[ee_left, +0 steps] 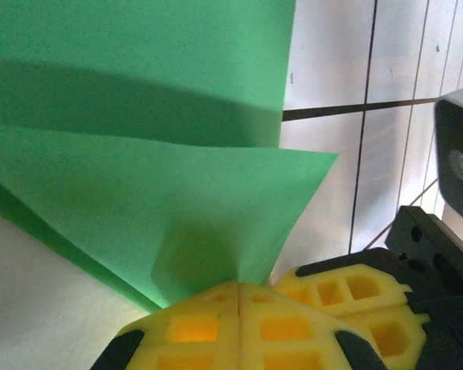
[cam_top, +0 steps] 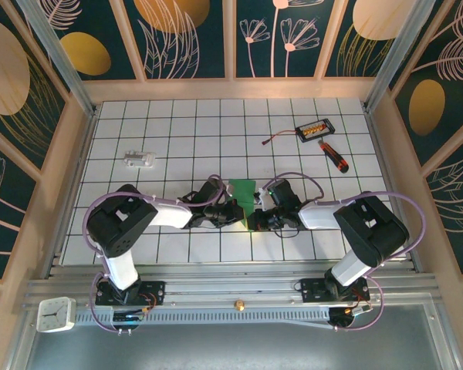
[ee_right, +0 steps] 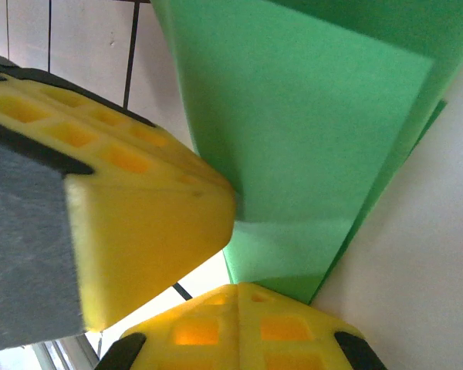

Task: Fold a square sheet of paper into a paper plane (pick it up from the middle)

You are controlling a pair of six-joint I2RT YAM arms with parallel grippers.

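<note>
Where the 2 arms met near the middle of the table (cam_top: 177, 131), the green paper (cam_top: 242, 191) stood up off the white tiles between them. It was thin, smooth and bright, with no marks on it. It was folded into a smaller shape with flat sides and sharp creases.

In the left wrist view the green paper (ee_left: 139, 193) showed 2 layers, 1 over the other. The upper layer ran out to a sharp corner on the right. The left tool (ee_left: 238, 297) had yellow rubbery fingers full of little square holes. They were pressed tight together, with only a thin line between them, and they pinched the bottom edge of the paper.

In the right wrist view the right tool (ee_right: 238, 308) looked the same. Its 2 yellow fingers were squeezed together on the low edge of the green paper (ee_right: 309, 131), which rose up and away from them in a long flat strip. A fat yellow finger (ee_right: 139, 200) of the left tool sat just beside it, at the same edge.

From above, the left tool (cam_top: 235, 213) and the right tool (cam_top: 256, 220) sat very close together, with the paper held between them.

Far back on the right of the table lay a black box with orange parts (cam_top: 315, 129) and a black-and-orange screwdriver (cam_top: 333, 156). A small white part (cam_top: 140, 159) lay far back on the left.
</note>
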